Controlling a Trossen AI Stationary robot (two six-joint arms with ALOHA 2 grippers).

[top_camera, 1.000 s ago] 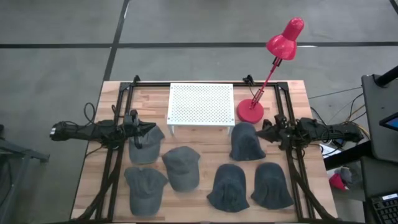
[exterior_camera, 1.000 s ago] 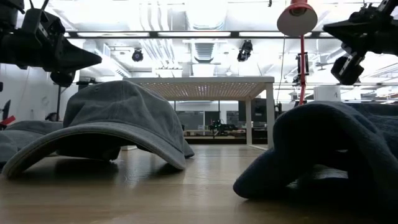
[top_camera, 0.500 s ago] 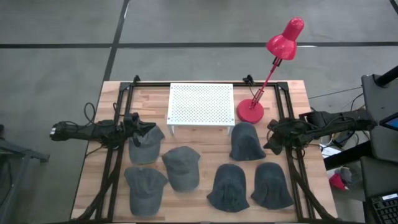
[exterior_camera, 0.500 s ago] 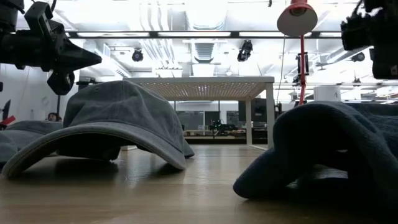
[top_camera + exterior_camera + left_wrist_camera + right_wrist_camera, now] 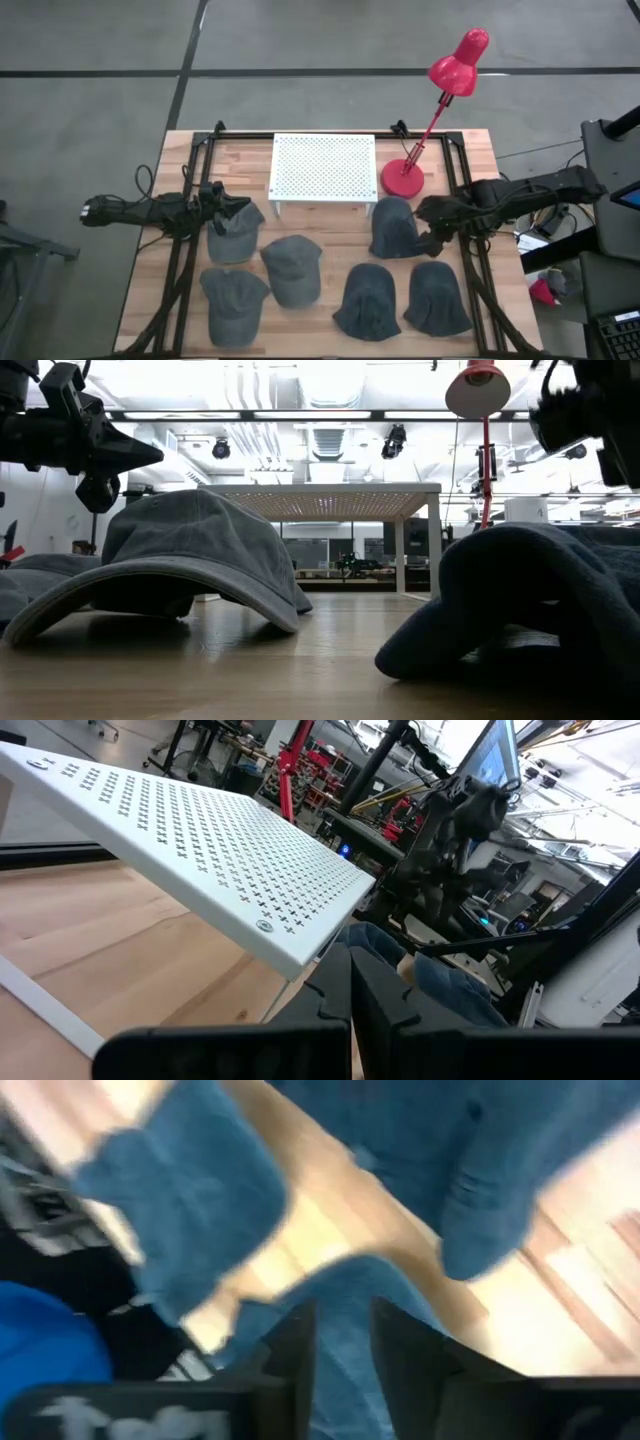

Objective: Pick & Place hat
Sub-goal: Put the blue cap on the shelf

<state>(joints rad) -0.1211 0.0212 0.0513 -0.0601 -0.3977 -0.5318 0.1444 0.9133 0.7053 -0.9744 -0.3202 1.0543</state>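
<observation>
Several dark grey-blue hats lie crown up on the wooden table [image 5: 330, 230]. My left gripper [image 5: 240, 207] is shut and hovers just above the far-left cap [image 5: 235, 238]; the low view shows it [image 5: 135, 456] clear of that cap [image 5: 190, 550]. Its shut fingers [image 5: 350, 992] point toward the white rack. My right gripper [image 5: 432, 240] points down between the far-right hat [image 5: 393, 228] and the near-right hat [image 5: 437, 297]. A narrow gap shows between its fingers [image 5: 345, 1348], and it touches nothing.
A white perforated rack [image 5: 322, 167] stands on legs at the far middle, with a red desk lamp [image 5: 404, 178] to its right. More hats [image 5: 292, 268] [image 5: 232, 300] [image 5: 368, 300] fill the near half. Black frame rails [image 5: 180, 250] run along both table sides.
My right arm has come down and swung. Its gripper, which pointed level toward the table's left, has tipped downward and moved a little toward the near edge, over the gap between the two right hats. No hat has moved.
</observation>
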